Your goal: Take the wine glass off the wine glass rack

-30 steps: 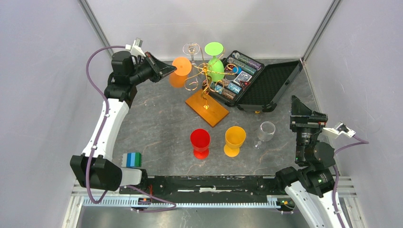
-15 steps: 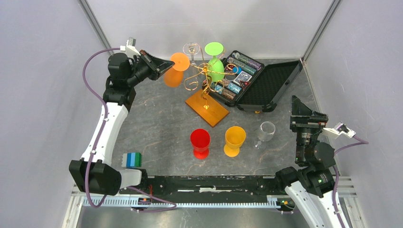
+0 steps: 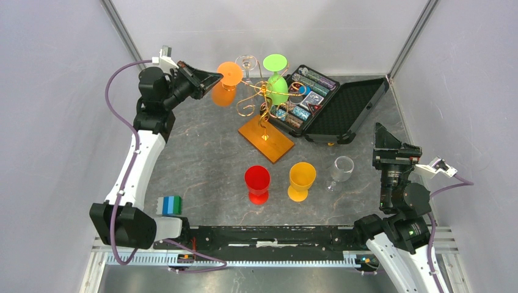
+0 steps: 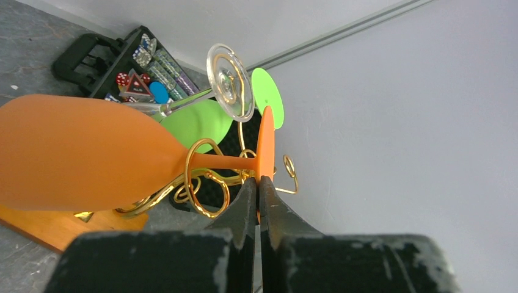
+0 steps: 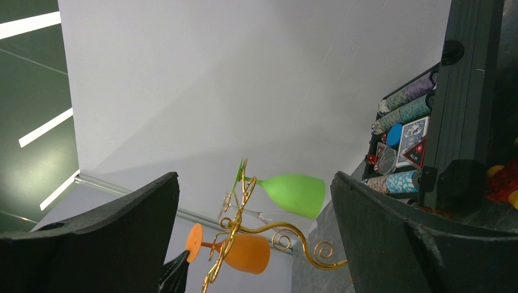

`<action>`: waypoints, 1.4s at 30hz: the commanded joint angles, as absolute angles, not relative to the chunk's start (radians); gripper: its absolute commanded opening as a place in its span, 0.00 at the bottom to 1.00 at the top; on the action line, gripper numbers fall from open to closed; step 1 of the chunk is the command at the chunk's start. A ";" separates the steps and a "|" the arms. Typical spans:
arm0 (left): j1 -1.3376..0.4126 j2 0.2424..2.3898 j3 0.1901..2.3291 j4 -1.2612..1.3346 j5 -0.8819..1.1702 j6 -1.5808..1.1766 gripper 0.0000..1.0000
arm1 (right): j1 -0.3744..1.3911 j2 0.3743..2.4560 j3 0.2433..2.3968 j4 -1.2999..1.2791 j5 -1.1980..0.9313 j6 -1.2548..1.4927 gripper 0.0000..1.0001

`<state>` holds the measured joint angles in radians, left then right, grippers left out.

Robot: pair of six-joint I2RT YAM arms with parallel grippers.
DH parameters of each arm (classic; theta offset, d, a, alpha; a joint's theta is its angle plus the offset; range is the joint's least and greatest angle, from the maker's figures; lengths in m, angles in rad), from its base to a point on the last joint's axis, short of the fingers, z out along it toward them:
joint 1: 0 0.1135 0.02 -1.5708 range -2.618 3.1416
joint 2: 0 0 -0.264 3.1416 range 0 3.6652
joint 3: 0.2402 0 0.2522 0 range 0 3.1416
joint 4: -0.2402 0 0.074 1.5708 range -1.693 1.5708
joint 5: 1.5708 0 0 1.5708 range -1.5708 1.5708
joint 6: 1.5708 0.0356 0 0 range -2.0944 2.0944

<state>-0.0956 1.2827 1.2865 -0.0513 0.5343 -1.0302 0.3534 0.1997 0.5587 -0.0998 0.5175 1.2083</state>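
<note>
Pinching orange wine glass foot edge.

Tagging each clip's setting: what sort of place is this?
Probably a lab test cell: plain grey panel walls enclose a grey marbled tabletop, with a black mounting rail along its near edge.

Overhead view looks down; both wrist views face the rack.

Open black case fills the far right corner, just beside the rack. Red glass, yellow glass and clear glass stand in a row toward the near edge. Bare table along the left edge; block at near left corner.
</note>
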 commanded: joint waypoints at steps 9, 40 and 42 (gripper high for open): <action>-0.095 1.314 1.262 0.156 0.758 -1.148 0.02 | 0.353 0.213 0.557 -0.071 0.498 1.196 0.98; -0.098 0.767 1.137 -0.186 0.622 -1.199 0.02 | 0.485 0.686 0.591 0.581 -0.267 1.029 0.98; -0.100 0.734 1.155 -0.182 0.609 -1.243 0.02 | 0.562 0.736 0.595 0.638 -0.249 1.012 0.98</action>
